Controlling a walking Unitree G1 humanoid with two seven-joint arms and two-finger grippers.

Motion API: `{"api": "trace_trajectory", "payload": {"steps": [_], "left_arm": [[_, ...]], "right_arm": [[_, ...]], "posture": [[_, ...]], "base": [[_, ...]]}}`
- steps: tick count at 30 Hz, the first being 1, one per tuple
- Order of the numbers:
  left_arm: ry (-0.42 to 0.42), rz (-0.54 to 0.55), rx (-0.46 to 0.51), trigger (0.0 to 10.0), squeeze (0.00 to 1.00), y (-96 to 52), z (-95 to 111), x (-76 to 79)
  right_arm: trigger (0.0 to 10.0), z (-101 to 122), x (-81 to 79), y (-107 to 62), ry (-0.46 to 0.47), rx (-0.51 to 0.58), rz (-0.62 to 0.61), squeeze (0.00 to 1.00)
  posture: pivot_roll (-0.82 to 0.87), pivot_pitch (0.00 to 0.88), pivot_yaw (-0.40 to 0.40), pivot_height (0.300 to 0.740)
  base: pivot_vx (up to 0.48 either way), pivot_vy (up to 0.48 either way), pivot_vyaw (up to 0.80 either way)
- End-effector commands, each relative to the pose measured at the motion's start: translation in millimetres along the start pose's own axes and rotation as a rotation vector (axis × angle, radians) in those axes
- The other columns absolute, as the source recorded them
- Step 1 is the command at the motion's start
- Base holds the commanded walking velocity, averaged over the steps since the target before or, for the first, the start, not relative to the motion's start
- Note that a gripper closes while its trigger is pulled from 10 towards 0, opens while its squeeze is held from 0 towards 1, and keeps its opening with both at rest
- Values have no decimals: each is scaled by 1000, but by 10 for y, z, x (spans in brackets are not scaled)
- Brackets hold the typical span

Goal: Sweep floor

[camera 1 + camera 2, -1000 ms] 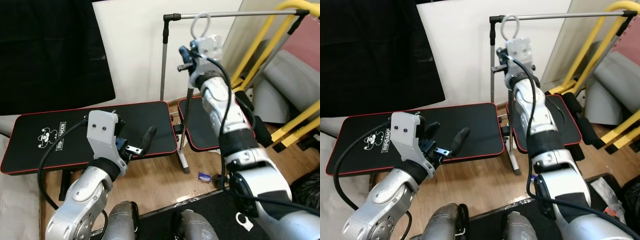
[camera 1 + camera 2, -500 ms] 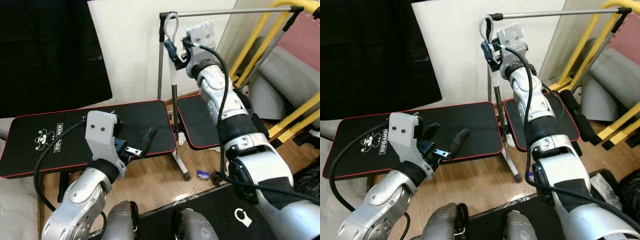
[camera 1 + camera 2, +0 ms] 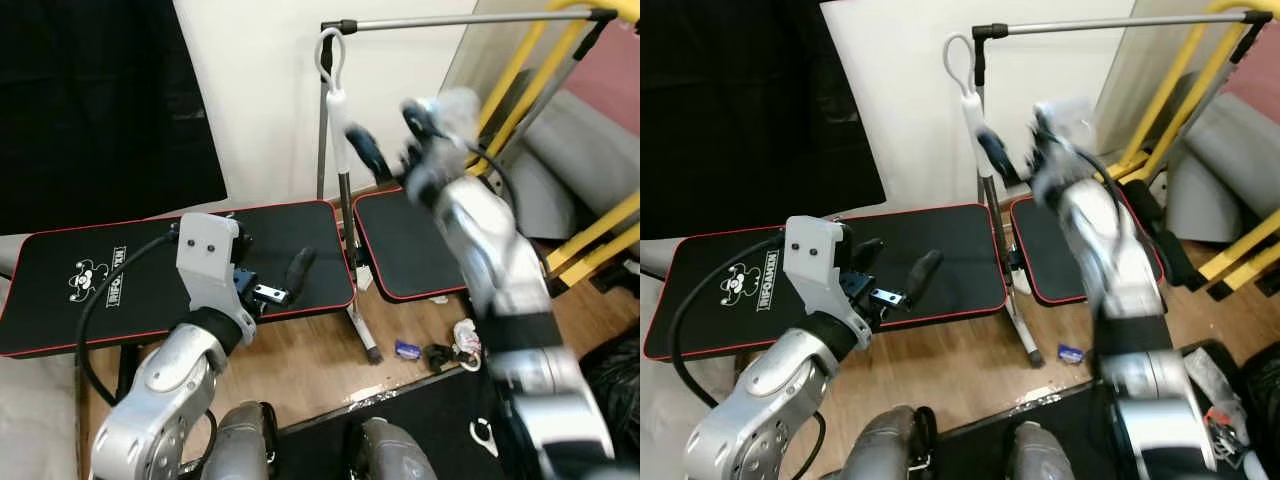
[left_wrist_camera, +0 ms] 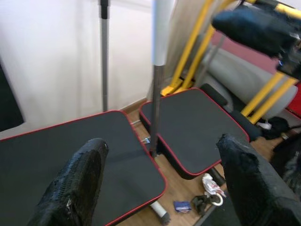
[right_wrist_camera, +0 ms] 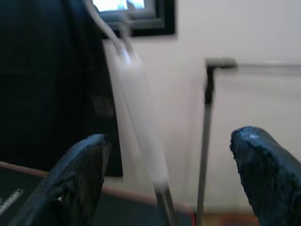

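Note:
A broom with a white handle (image 3: 336, 112) and a loop at its top stands upright beside the grey rack post (image 3: 323, 130); its dark pole (image 3: 347, 240) runs down to the wood floor. My right gripper (image 3: 392, 135), blurred by motion, is open just right of the white handle and apart from it. In the right wrist view the handle (image 5: 141, 127) lies between widely spread fingers (image 5: 77, 174). My left gripper (image 3: 270, 272) hovers open over the black bench pad (image 3: 90, 290), holding nothing. The left wrist view looks past its fingers (image 4: 75, 188) at the broom pole (image 4: 155, 99).
A second black pad (image 3: 400, 245) lies right of the pole. A blue wrapper (image 3: 407, 350) and small scraps (image 3: 458, 340) lie on the wood floor (image 3: 310, 360). Yellow tube frame (image 3: 510, 90) and a grey roll (image 3: 580, 140) stand at the right. A black mat (image 3: 440, 420) lies at my feet.
My right gripper was closed around the top of the broom handle and carried it left; now it has let go and drawn back to the right. The left arm has barely moved.

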State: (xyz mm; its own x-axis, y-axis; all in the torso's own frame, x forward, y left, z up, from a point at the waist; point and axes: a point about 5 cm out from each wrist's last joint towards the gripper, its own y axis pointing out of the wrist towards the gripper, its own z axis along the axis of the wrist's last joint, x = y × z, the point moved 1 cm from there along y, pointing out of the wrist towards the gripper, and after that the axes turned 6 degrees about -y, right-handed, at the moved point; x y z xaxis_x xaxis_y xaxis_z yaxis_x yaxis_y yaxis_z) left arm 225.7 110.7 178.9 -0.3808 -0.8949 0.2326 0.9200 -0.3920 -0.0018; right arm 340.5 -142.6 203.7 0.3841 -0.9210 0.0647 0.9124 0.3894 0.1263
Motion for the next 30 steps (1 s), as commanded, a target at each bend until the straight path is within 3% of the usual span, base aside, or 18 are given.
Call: {"api": "trace_trajectory", "payload": {"steps": [1, 4, 5, 6, 11, 14, 17, 22, 26, 30], "left_arm": [[-7, -2, -8, 10000, 0, 20, -30, -30], [-18, 39, -10, 10000, 0, 78, -19, -199], [-18, 39, -10, 10000, 0, 78, -19, -199], [-13, 76, -7, 10000, 0, 100, -1, -311], [4, 77, -7, 10000, 0, 139, 10, -379], [58, 27, -15, 10000, 0, 196, -39, -336], [89, -7, -20, 10000, 0, 229, -74, -299], [66, -83, -15, 10000, 0, 334, -140, -159], [67, -94, -18, 10000, 0, 363, -173, -136], [97, -140, -15, 10000, 0, 434, -237, -61]], "right_arm": [[10000, 52, -6, -159, 52, 22, -36, 0], [10000, -64, -70, -422, 93, -15, -97, 0], [10000, -64, -70, -422, 93, -15, -97, 0], [10000, -108, -133, -557, 120, -39, -107, 0], [10000, -226, -173, -721, 144, -98, -140, 0], [10000, -258, -159, -928, 140, -145, -192, 0], [10000, -274, -140, -945, 111, -158, -212, 0], [10000, -296, -155, -963, 20, -181, -230, 0], [10000, -305, -184, -956, -4, -183, -232, 0], [10000, -319, -210, -940, -97, -184, -267, 0]], "posture": [[90, 137, -77, 740], [62, 113, -60, 740], [62, 113, -60, 740], [62, 113, -60, 740], [51, 86, -47, 740], [44, 48, -38, 740], [34, 29, -32, 740], [21, 0, -33, 740], [17, 0, -30, 740], [1, 0, -11, 740]], "base": [[0, 0, 0], [0, 0, 0], [0, 0, 0], [0, 0, 0], [0, 0, -473], [0, 0, -788], [0, 0, -788], [0, 0, -788], [0, 0, -788], [0, 0, -788]]}}
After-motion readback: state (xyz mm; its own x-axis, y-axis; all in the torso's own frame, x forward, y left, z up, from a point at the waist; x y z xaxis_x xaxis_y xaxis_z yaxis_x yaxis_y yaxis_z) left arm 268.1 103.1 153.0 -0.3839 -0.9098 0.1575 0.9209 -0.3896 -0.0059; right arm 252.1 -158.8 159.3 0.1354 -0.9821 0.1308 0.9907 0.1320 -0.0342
